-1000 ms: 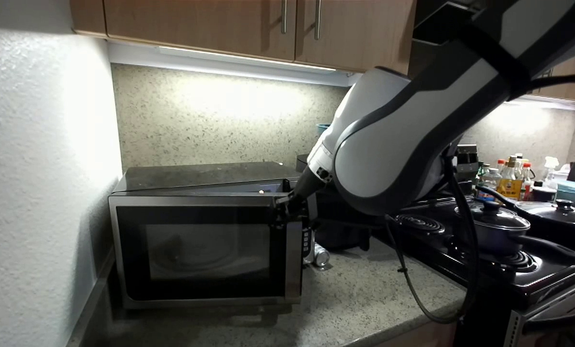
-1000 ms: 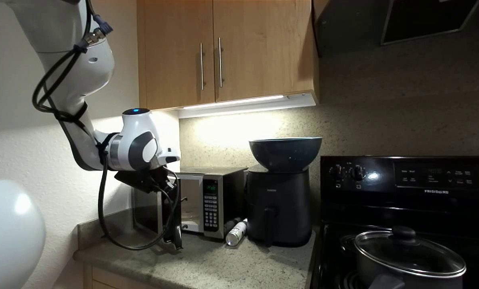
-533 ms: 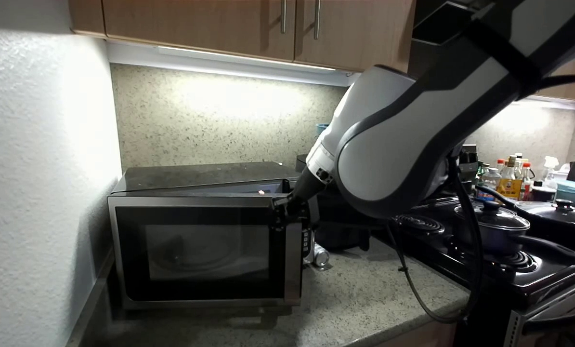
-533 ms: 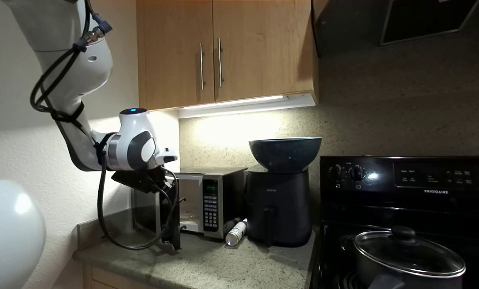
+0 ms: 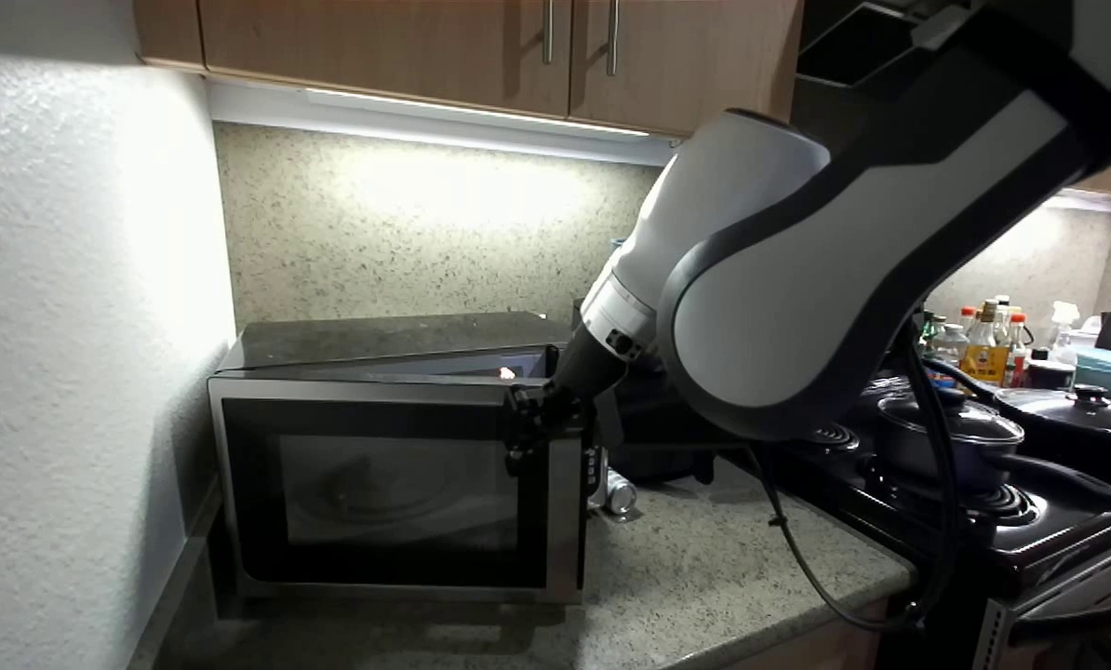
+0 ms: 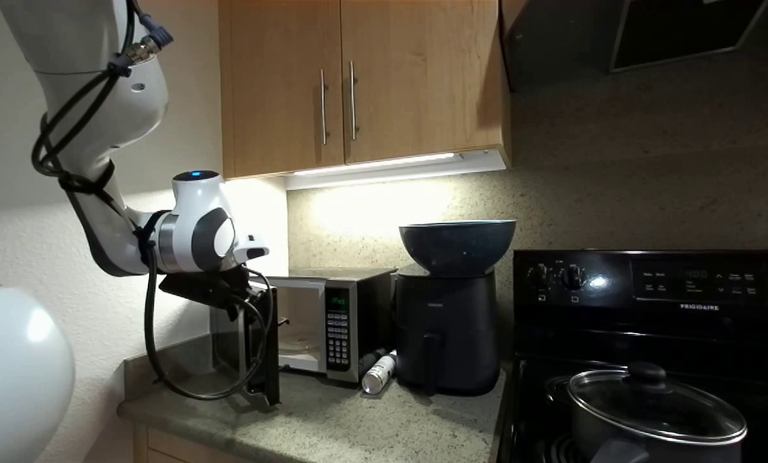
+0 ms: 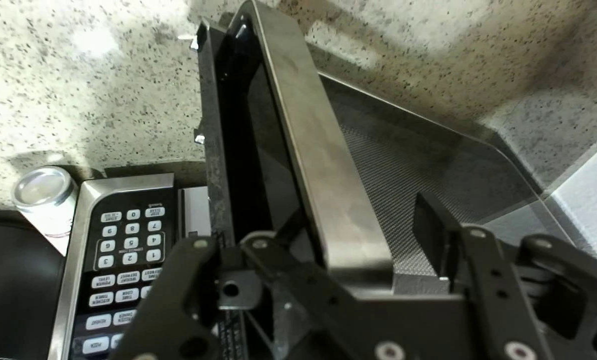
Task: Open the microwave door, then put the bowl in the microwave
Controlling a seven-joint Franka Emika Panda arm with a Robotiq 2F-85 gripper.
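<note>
The microwave (image 6: 374,315) stands on the counter against the wall. Its door (image 5: 397,568) is ajar, and a strip of the cavity shows past the door's free edge in an exterior view. In the wrist view my gripper (image 7: 361,215) is open around the door's steel handle (image 7: 318,135). One finger (image 7: 431,230) stands clear of the handle on its outer side; the other finger reaches behind it, partly hidden. The dark teal bowl (image 6: 458,247) rests upright on top of a black air fryer, well away from the gripper.
The air fryer (image 6: 448,334) stands beside the microwave, with a white can (image 6: 379,374) lying between them. A stove with a lidded pot (image 6: 657,411) is further along. The side wall (image 5: 72,372) is close to the door's hinge side. Cabinets (image 6: 416,83) hang above.
The arm has drawn back from the microwave and the door has swung slightly wider, showing more of the cavity. The gripper looks wider in an exterior view, and its tip has shifted along the door.
</note>
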